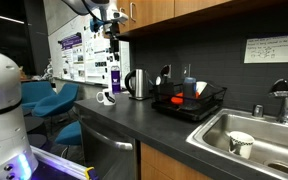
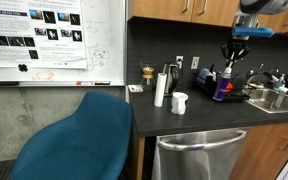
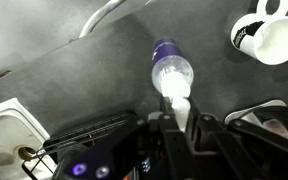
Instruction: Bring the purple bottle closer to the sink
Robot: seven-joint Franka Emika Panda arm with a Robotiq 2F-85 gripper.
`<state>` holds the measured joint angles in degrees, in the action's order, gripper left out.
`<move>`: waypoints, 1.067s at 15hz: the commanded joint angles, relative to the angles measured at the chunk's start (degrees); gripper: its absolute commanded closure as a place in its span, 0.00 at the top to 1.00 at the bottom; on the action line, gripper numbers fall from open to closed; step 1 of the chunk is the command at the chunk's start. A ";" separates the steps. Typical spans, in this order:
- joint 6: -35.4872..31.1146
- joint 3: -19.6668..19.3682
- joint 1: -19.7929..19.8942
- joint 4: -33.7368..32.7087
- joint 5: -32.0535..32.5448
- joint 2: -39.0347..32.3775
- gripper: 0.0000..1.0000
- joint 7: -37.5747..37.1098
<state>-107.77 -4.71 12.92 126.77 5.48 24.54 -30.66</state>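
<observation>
Purple bottle (image 2: 221,90) stands upright on the dark counter (image 2: 199,118), just beside the dish rack (image 2: 246,92) and apart from the white mug (image 2: 179,102); we see the hand (image 2: 234,60) hanging directly over it and closed on its top, with the sink (image 2: 276,99) beyond the rack

Nothing legible — the wall note (image 1: 269,48), the posters (image 1: 79,55) and the sheets (image 2: 44,18) on the whiteboard (image 2: 99,50) all bear writing too small or blurred to read.
</observation>
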 commanded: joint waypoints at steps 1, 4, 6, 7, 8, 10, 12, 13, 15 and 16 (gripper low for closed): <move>-1.87 -0.28 1.32 0.62 0.31 0.76 0.04 0.30; -1.42 -0.30 2.53 0.02 0.82 0.37 0.04 -1.37; -0.57 -0.65 3.33 -0.13 0.63 0.37 0.04 -1.95; -0.27 -0.84 3.90 -0.23 0.75 0.43 0.04 -2.40; -0.47 -1.03 4.54 -0.22 1.34 0.43 0.04 -2.80; -0.61 -1.81 5.69 -0.57 1.82 0.01 0.04 -3.38; -0.42 -2.71 6.85 -1.09 2.41 -0.67 0.04 -4.13; -0.37 -3.26 7.48 -1.42 2.62 -1.16 0.04 -4.40; -0.45 -4.52 8.31 -1.84 2.63 -1.92 0.04 -3.98; -0.64 -5.04 8.77 -2.07 2.83 -2.45 0.04 -3.90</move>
<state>-108.84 -8.60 20.55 126.74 7.30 23.97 -33.71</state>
